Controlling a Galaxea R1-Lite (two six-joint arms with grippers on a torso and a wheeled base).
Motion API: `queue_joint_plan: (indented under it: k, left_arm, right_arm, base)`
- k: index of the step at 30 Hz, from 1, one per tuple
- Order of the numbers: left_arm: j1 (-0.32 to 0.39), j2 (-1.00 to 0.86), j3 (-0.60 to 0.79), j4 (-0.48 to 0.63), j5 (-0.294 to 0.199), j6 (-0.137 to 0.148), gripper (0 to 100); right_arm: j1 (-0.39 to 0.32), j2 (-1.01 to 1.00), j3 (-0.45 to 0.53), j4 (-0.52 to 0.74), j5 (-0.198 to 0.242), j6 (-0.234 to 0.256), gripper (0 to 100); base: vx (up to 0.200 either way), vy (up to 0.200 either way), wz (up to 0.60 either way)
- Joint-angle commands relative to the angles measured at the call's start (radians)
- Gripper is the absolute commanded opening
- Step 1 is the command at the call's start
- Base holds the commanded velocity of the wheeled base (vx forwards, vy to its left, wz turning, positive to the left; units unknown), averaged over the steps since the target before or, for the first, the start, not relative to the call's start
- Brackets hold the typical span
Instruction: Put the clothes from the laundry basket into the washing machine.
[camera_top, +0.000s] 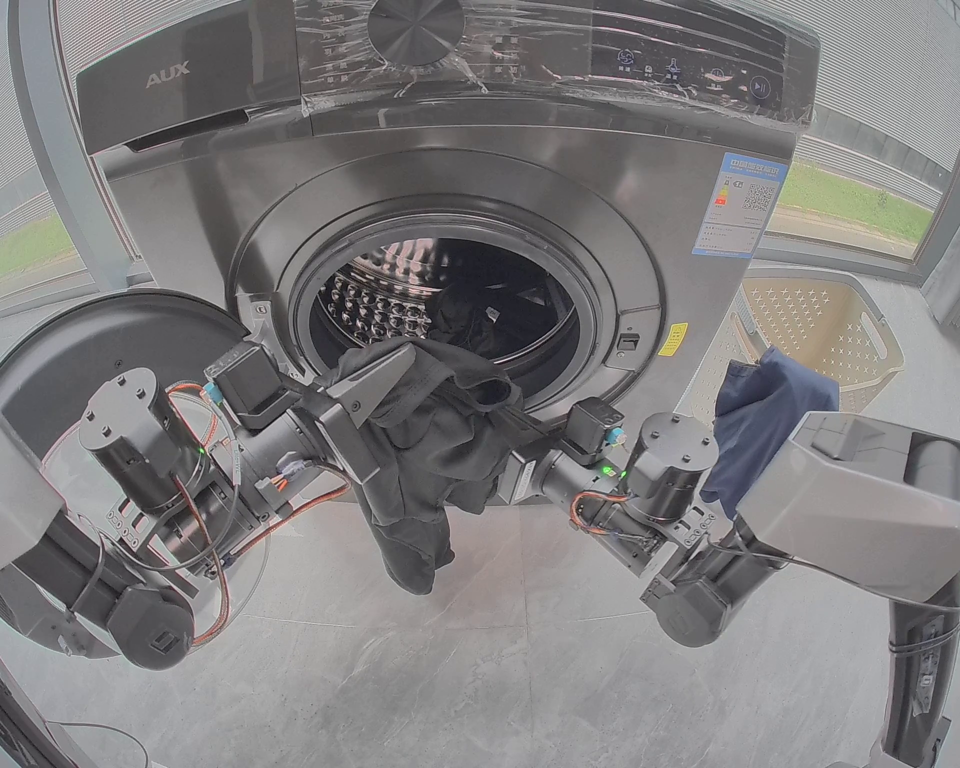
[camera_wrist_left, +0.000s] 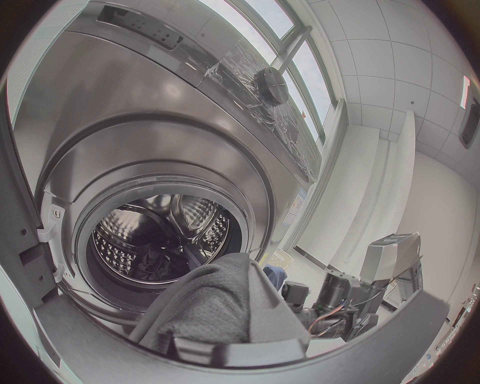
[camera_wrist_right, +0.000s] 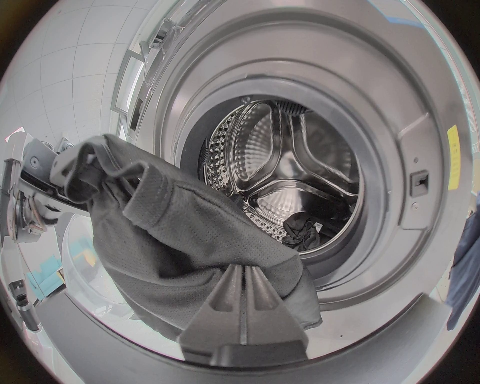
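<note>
Head view: left tool (camera_top: 395, 365), right tool (camera_wrist_right: 244, 272) clamp one black garment (camera_top: 435, 450); one blue garment (camera_top: 765, 420) over basket (camera_top: 850, 330).

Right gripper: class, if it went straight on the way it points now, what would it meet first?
Probably nothing at the door: the right gripper, shut on the grey garment, points into the open drum; depth unclear.

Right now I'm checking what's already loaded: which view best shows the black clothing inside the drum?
Right wrist view: the black clothing lies unobstructed low in the drum. The left wrist and head views show it shadowed, behind the grey garment.
</note>
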Motion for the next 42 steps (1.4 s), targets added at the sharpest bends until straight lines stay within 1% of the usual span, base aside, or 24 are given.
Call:
queue_joint_plan:
  k: [1,4,7,15,16,19,25,30,31,34,37,39,41,42]
  left_arm:
    - [0.012,0.008,-0.002,-0.001,0.000,-0.003,0]
    - [0.010,0.009,0.001,0.001,-0.002,-0.003,0]
    - [0.010,0.009,0.014,0.001,-0.008,-0.003,0]
    - [0.010,0.013,0.020,0.001,-0.014,0.000,0]
    - [0.010,0.013,0.026,0.001,-0.014,-0.001,100]
    - [0.010,0.026,0.038,0.001,-0.012,-0.020,100]
    - [0.003,0.052,0.103,-0.001,-0.014,-0.017,100]
    - [-0.016,0.059,0.092,-0.002,-0.023,-0.018,100]
    - [-0.025,0.051,0.083,-0.002,-0.025,-0.023,100]
    - [-0.025,0.051,0.074,-0.002,-0.025,-0.023,100]
    - [-0.025,0.049,0.057,-0.002,-0.025,-0.024,100]
    - [-0.026,0.039,0.047,-0.002,-0.023,-0.030,100]
    - [-0.026,0.037,0.046,-0.002,-0.025,-0.030,100]
    - [-0.026,0.032,0.038,-0.002,-0.023,-0.032,100]
  right_arm:
    - [-0.010,-0.150,0.130,0.005,-0.003,-0.009,0]
    - [-0.007,-0.198,0.178,0.007,-0.003,-0.010,0]
    - [-0.003,-0.230,0.201,0.007,-0.004,-0.009,0]
    - [0.000,-0.275,0.210,0.010,-0.006,-0.009,0]
    - [0.000,-0.289,0.210,0.010,-0.007,-0.009,0]
    - [0.000,-0.308,0.210,0.010,-0.007,-0.005,0]
    - [0.008,-0.339,0.211,0.010,-0.010,0.004,0]
    - [0.003,-0.325,0.257,0.004,-0.010,0.005,0]
    - [-0.004,-0.290,0.253,0.004,-0.010,0.004,0]
    - [-0.007,-0.243,0.236,0.014,-0.009,0.004,0]
    - [-0.009,-0.169,0.228,0.014,0.002,0.002,0]
    - [-0.001,-0.080,0.196,0.016,0.011,-0.002,0]
    - [-0.001,-0.071,0.191,0.017,0.013,-0.002,0]
    - [0.007,-0.015,0.147,0.019,0.028,-0.007,0]
  base:
    - [0.000,0.000,0.00]
    - [0.000,0.000,0.00]
    - [0.000,0.000,0.00]
    - [0.000,0.000,0.00]
    - [0.000,0.000,0.00]
    - [0.000,0.000,0.00]
    - [0.000,0.000,0.00]
    - [0.000,0.000,0.00]
    - [0.000,0.000,0.00]
    - [0.000,0.000,0.00]
    - [0.000,0.000,0.00]
    - [0.000,0.000,0.00]
    - [0.000,0.000,0.00]
    - [0.000,0.000,0.00]
